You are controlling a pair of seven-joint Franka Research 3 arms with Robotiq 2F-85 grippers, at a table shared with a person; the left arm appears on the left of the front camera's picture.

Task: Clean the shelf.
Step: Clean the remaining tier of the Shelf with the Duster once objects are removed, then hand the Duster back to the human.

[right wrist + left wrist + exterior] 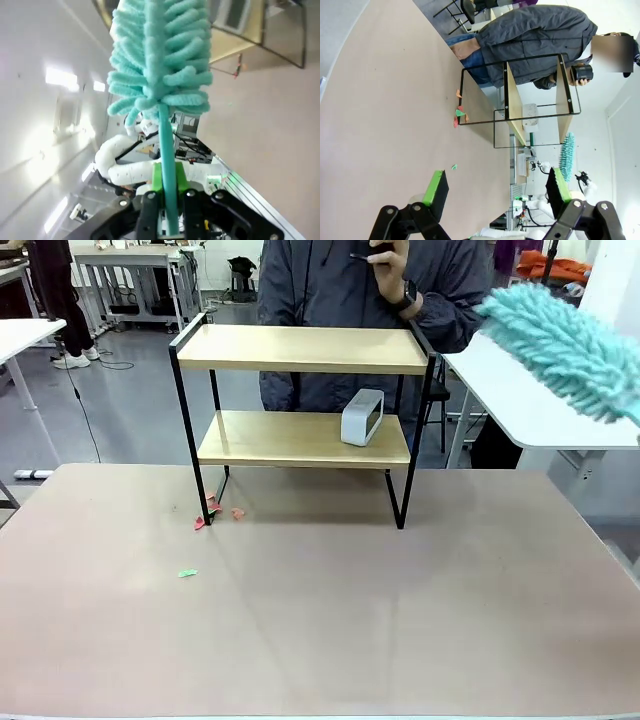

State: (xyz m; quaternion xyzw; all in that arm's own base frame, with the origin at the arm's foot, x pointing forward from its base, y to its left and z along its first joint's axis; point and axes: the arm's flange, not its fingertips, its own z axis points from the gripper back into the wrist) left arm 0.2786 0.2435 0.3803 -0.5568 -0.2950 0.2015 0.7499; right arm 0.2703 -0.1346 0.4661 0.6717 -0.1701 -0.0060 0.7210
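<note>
The left end effector (497, 184) hangs over the worktop (350, 620) with its green pads spread wide and nothing between them. On the worktop's left part lies a small green scrap (188, 573). Farther off and a little to the right, a few red and orange scraps (212, 510) lie at the near left leg of the shelf (300, 348). The shelf stands upright at the far middle of the worktop. Its top board is bare, and a white box (362, 417) sits toward the right end of the lower board. A person (330, 285) in a dark jacket stands just behind the shelf, one hand (392, 268) raised with a dark object in it. At the far right a teal duster (560, 340) hangs in the air, tilted, well apart from the shelf. The right end effector (168, 202) pinches the duster's handle (166, 155) between its fingers.
</note>
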